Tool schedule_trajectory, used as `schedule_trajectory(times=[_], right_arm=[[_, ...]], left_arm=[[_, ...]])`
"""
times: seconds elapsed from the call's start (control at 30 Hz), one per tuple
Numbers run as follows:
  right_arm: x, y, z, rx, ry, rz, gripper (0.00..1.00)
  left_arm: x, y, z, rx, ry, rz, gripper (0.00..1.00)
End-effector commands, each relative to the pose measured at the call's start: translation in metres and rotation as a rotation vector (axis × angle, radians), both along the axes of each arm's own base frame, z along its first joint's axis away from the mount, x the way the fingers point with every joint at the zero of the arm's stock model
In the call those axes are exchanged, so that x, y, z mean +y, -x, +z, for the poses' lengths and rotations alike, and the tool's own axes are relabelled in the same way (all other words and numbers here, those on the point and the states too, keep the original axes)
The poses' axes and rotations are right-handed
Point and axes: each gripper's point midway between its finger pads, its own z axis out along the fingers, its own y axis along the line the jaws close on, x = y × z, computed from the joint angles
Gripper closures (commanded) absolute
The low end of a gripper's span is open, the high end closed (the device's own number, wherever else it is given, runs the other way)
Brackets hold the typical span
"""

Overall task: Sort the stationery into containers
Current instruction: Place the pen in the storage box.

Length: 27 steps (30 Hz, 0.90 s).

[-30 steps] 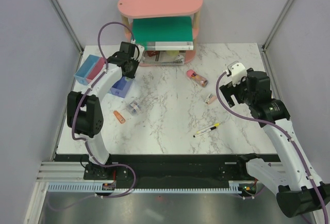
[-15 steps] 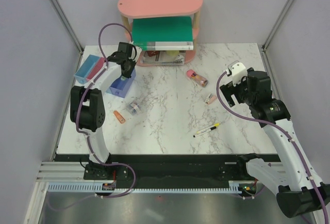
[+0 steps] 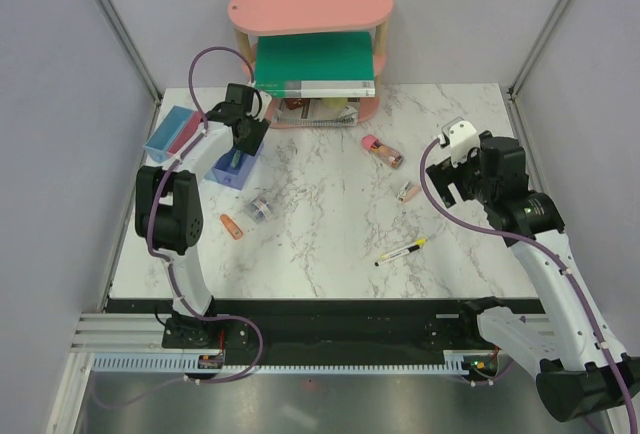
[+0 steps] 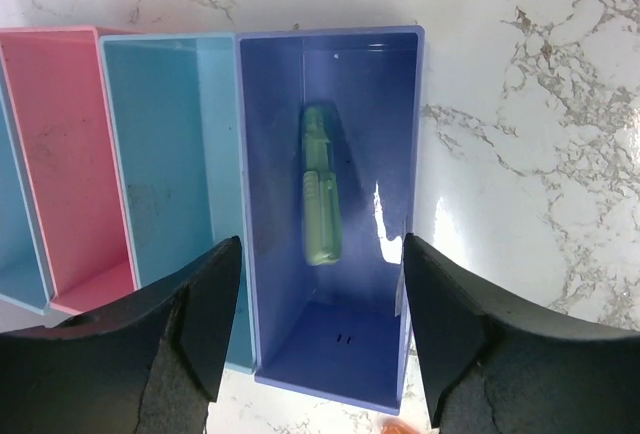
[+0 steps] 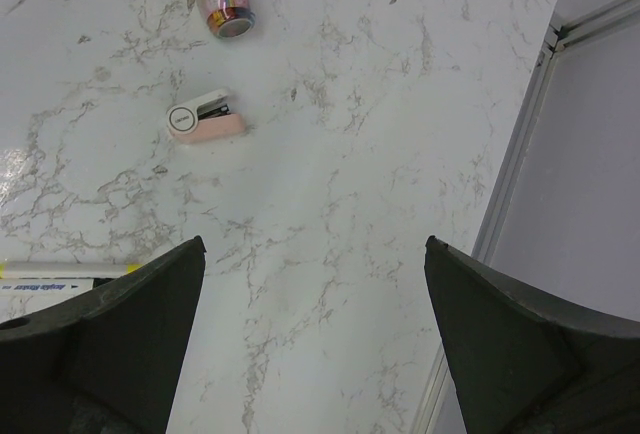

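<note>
**Green piece binned; mind the rim**

Top view: my left tool hangs over the purple-blue bin; the right tool hovers near the pale pink piece.
Left wrist: fingers apart, empty, straddling the bin holding the green piece; a skewed lift could snag its walls.
Right wrist: fingers wide apart, empty.

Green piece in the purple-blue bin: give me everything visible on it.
The green piece is slim and pale green, matte plastic by its look, with a narrower rounded upper section and a wider lower body. It lies flat on the floor of the purple-blue bin, lengthwise, against the left wall. Only the bin floor and left wall touch it; the left claw hangs open above, apart from it.
</note>
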Motion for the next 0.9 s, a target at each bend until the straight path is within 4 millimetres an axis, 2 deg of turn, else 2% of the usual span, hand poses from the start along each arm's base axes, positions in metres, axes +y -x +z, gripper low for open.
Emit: schedule_trajectory(times=[0.0, 0.03, 0.1, 0.27, 0.6, 0.63, 0.87], right_arm=[[0.008, -0.005, 0.021, -0.034, -0.039, 0.026, 0.02], [0.009, -0.006, 0.024, -0.039, -0.042, 0.032, 0.02], [0.01, -0.009, 0.026, -0.034, -0.043, 0.03, 0.02], [0.016, -0.013, 0.036, -0.049, -0.068, 0.05, 0.02], [0.014, -0.008, 0.033, -0.048, -0.064, 0.047, 0.02], [0.014, -0.007, 0.032, -0.045, -0.064, 0.046, 0.02], [0.014, -0.007, 0.029, -0.039, -0.063, 0.048, 0.02]], left_arm=[[-0.005, -0.003, 0.024, -0.07, 0.046, -0.013, 0.27], [-0.006, -0.002, 0.036, -0.094, 0.054, -0.018, 0.27], [-0.005, 0.0, 0.042, -0.107, 0.046, -0.029, 0.27], [0.007, 0.0, 0.044, -0.127, -0.031, -0.07, 0.27], [0.008, 0.011, 0.001, -0.052, -0.072, -0.163, 0.29], [0.011, 0.007, 0.002, -0.074, -0.095, -0.167, 0.29], [0.015, 0.007, -0.014, -0.067, -0.151, -0.215, 0.3]])
